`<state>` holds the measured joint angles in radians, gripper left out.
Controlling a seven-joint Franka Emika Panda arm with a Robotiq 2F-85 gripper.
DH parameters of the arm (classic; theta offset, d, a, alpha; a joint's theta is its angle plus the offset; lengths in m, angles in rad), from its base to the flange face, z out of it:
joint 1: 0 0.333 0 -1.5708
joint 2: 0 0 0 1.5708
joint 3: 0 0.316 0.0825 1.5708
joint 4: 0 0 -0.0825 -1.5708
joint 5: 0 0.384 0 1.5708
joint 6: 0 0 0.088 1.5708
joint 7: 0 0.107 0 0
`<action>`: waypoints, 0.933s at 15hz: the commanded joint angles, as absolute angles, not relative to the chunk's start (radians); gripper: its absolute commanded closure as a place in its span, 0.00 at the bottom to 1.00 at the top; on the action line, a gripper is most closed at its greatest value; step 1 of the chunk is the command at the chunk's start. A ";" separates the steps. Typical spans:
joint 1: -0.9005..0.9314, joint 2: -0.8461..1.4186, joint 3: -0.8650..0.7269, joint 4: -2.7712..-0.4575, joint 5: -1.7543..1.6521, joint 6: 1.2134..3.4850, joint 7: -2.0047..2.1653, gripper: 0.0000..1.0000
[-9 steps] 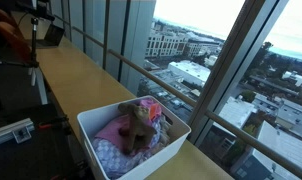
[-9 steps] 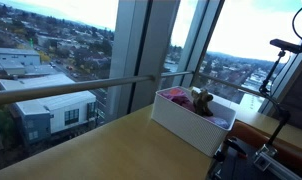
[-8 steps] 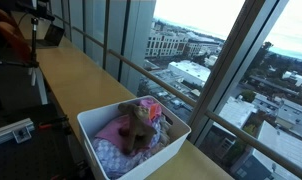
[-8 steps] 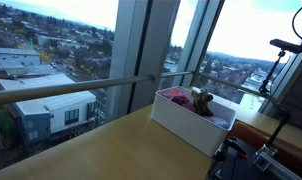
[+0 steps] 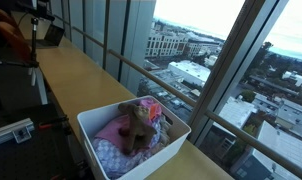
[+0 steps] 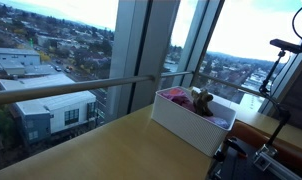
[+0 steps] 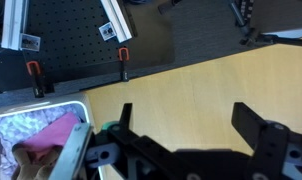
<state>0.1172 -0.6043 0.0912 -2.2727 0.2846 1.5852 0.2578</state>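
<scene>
The hand points straight down, its jaws wide apart

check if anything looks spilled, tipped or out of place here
Nothing stands out. The white bin sits upright on the wooden counter, with the brown plush toy and pink cloth inside it. The gripper is open above bare wood beside the bin.

A light wooden desk fills the lower part of the scene and runs along floor-to-ceiling windows. A white bin stands on it, at about 4 o'clock from the middle of the view. Inside the bin sits a brown plush toy, with pink cloth at its 9 o'clock. A metal rail crosses the glass behind. Dark equipment sits at the bin's 5 o'clock. A black stand rises at 2 o'clock. Outside, city buildings spread under a pale sky.
</scene>
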 commanded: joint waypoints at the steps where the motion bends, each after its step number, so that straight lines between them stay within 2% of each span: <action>1: 0.093 -0.604 0.108 -2.269 0.293 1.579 0.248 0.00; 7: 0.079 -0.560 0.099 -2.255 0.260 1.643 0.188 0.00; 14: 0.014 -0.366 0.057 -2.202 0.083 1.949 0.046 0.00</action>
